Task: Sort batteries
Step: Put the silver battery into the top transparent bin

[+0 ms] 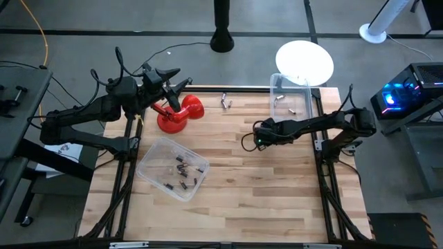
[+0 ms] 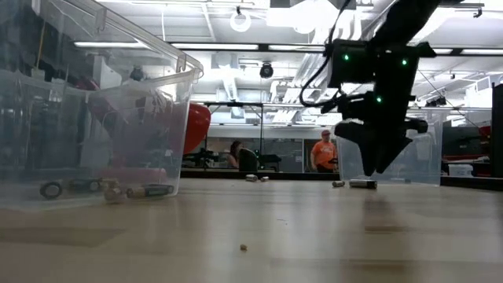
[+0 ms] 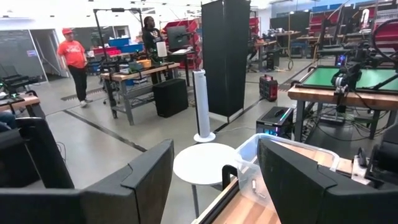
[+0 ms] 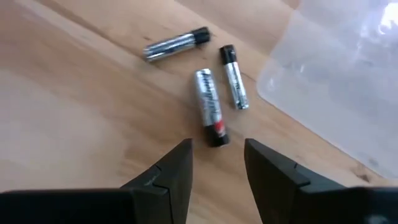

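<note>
Three silvery batteries (image 4: 210,107) lie flat on the wooden table just ahead of my right gripper (image 4: 217,158), beside a corner of a clear bin (image 4: 336,74). This gripper (image 1: 270,134) is open and hangs fingers down above mid-table (image 2: 377,161), touching nothing. Loose batteries (image 1: 225,102) show near the far edge. Several dark batteries (image 1: 181,173) lie in the near-left clear bin (image 1: 154,153), also seen in the low view (image 2: 102,189). The far-right clear bin (image 1: 273,86) holds a couple of silvery ones (image 1: 280,98). My left gripper (image 1: 173,75) is open and raised at the far left (image 3: 214,180).
A red desk lamp (image 1: 181,114) stands on the table below my left gripper, behind the near-left bin in the low view (image 2: 196,126). A white round stand (image 1: 304,62) sits beyond the far edge. People (image 2: 322,153) stand far off in the room. Bare wood lies near and right.
</note>
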Controlling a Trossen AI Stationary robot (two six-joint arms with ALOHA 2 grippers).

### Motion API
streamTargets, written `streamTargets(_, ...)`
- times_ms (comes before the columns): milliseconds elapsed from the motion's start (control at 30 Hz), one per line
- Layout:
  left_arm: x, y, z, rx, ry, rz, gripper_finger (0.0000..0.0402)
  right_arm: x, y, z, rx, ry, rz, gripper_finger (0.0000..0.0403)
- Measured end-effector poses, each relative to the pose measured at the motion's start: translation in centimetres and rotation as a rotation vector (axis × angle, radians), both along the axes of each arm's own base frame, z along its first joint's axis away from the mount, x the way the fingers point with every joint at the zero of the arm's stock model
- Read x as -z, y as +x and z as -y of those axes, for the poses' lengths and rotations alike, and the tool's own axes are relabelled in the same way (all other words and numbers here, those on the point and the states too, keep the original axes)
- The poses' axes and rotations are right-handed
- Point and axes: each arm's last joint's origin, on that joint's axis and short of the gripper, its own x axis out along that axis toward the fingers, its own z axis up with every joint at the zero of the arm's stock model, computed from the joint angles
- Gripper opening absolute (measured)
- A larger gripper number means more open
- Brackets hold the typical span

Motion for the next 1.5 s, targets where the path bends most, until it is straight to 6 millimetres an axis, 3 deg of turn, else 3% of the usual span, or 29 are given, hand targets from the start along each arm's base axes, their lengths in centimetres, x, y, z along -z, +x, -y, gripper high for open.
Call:
streamTargets(267, 0.0, 0.1, 0.0, 0.0, -0.009, 0.005, 0.0227, 2.0, -0.8, 1.9, 0.011, 0.05, 0.069, 0.0137)
streamTargets(600, 0.0, 0.1, 0.0, 0.0, -0.018, 0.013, 0.0227, 2.0, -0.4, 1.8, -0.055, 0.082, 0.108, 0.0135)
streamTargets(900, 0.3, 0.0, 0.0, 0.0, -0.025, -0.014, 0.0227, 1.8, 1.0, -1.1, -0.209, 0.199, 0.205, 0.0077)
streamTargets(1067, 0.4, 0.0, 0.0, 0.0, -0.026, -0.023, 0.0227, 0.2, 2.6, -2.5, -0.274, 0.203, 0.269, 0.0066)
streamTargets(1267, 0.4, 0.0, 0.0, 0.0, -0.027, -0.028, 0.0227, -2.5, 4.3, -0.2, -0.149, 0.013, 0.347, 0.007)
streamTargets(1500, 0.5, 0.0, 0.0, 0.0, -0.028, -0.039, 0.0227, -3.1, 4.3, 2.2, -0.365, 0.013, 0.26, 0.0126)
